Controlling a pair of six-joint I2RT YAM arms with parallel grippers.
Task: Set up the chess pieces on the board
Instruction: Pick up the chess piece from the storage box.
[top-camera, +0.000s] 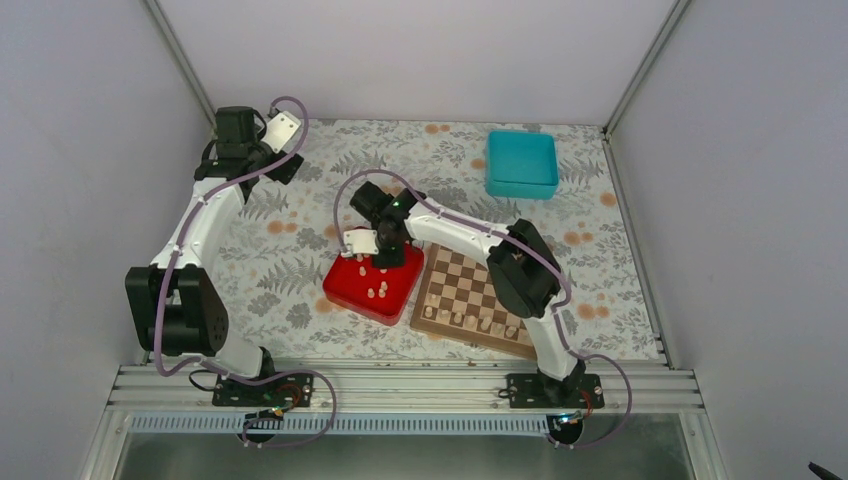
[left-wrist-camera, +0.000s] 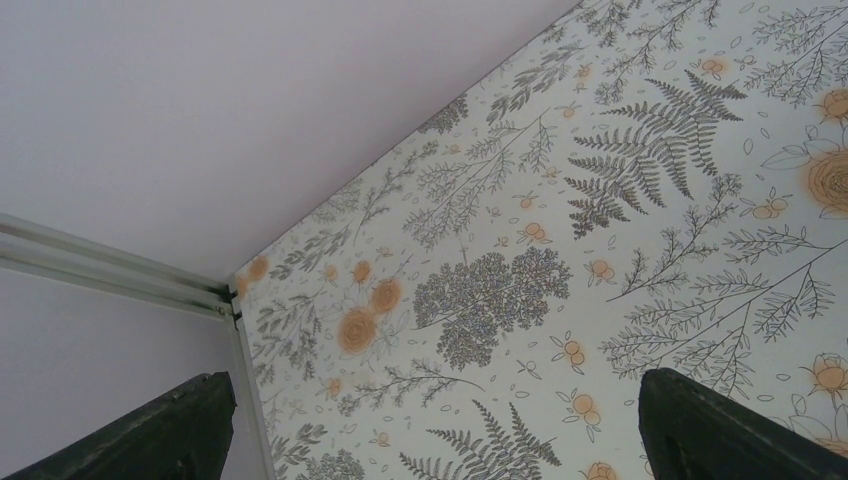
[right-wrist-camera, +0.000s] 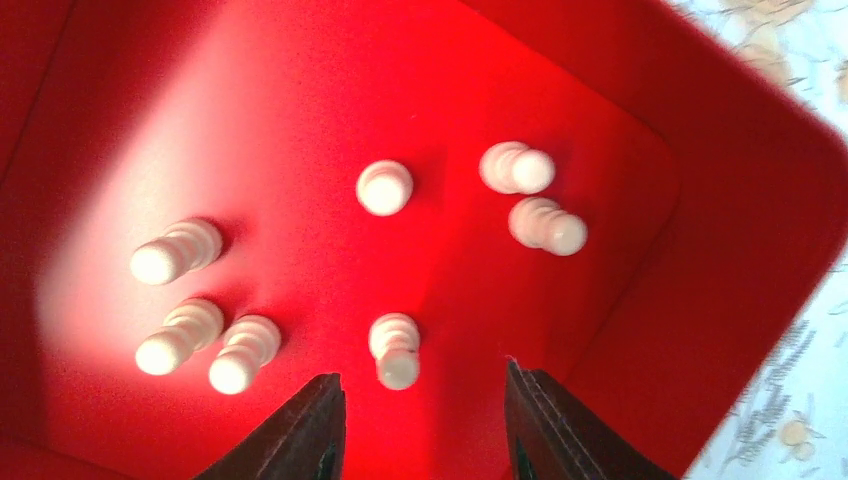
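Observation:
Several pale chess pieces (right-wrist-camera: 384, 187) stand upright in a red tray (right-wrist-camera: 620, 330) that fills the right wrist view. My right gripper (right-wrist-camera: 420, 400) hangs open low over the tray, and one piece (right-wrist-camera: 395, 350) stands just ahead of its gap, between neither finger. From above, the right gripper (top-camera: 385, 250) is over the far part of the red tray (top-camera: 345, 290). The board (top-camera: 470, 275) lies right of the tray, with several pale pieces (top-camera: 470, 320) along its near rows. My left gripper (left-wrist-camera: 435, 440) is wide open and holds nothing above the floral cloth near the back left corner.
A teal box (top-camera: 521, 163) sits at the back right of the table. The red tray sits close to the board's left edge. White walls and metal posts (left-wrist-camera: 120, 270) close in the table's sides and back.

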